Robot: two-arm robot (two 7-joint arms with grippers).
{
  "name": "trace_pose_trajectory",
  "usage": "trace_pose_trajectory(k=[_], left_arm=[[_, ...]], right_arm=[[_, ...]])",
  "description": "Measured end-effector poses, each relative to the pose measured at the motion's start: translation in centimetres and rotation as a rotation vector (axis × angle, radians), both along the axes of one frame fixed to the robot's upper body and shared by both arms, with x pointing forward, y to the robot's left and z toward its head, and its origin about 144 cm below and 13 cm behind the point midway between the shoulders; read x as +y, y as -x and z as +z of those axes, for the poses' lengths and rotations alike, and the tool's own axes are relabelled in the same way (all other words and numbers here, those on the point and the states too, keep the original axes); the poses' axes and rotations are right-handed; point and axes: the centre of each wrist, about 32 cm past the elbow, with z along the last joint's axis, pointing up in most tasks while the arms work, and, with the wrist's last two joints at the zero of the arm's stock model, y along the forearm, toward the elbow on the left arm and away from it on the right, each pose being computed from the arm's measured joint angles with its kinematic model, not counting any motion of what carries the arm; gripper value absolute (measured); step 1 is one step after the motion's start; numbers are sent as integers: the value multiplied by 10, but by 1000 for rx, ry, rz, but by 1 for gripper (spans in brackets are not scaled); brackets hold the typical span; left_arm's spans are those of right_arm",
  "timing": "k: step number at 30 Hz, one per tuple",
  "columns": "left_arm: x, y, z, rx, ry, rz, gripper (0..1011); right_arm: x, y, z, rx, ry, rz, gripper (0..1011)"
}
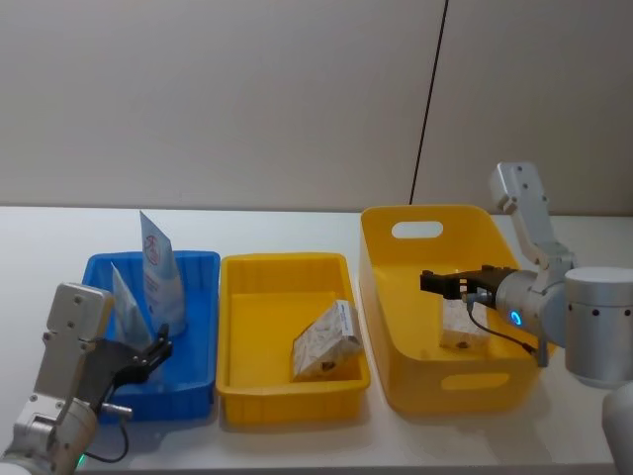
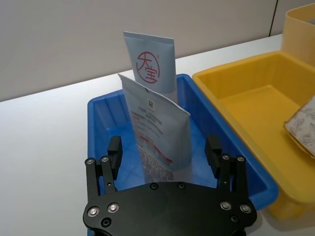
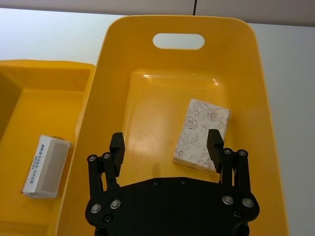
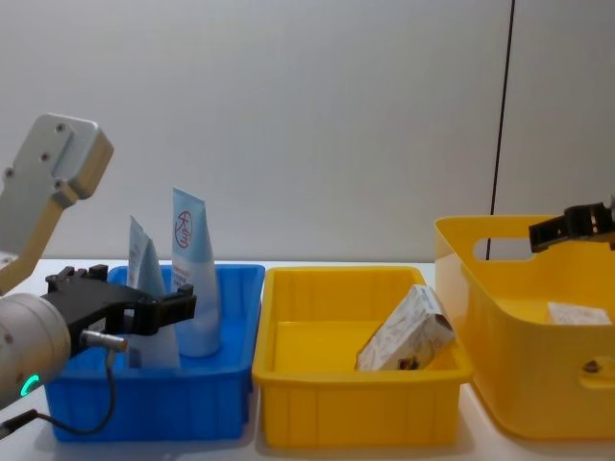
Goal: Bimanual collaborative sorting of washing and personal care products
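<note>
Left gripper (image 2: 164, 147), unclenched, is lining up on the nearer squeeze tube (image 2: 155, 132), which a nudge could topple; right gripper (image 3: 165, 140) is hovering unclenched over a patterned box (image 3: 203, 132).

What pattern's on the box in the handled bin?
Box: brown floral linework on beige; right wrist view.

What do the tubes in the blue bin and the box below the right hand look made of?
Squeeze tubes: likely soft plastic, smooth with sheen; flat crimped top ends. Floral-patterned box, below the open right hand: matte printed cardboard, by its crisp edges. Left hand sits open at the tubes.
</note>
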Motion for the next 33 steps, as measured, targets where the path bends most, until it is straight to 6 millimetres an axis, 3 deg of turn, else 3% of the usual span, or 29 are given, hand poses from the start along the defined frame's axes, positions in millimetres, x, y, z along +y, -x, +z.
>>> trace_pose_trajectory(k=[28, 33], left_arm=[[-10, -20, -3, -34, -24, 42, 1002], [-10, -21, -2, -37, -24, 40, 910]], right_arm=[[0, 0, 0, 0, 0, 0, 1003], [0, 0, 0, 0, 0, 0, 1003]])
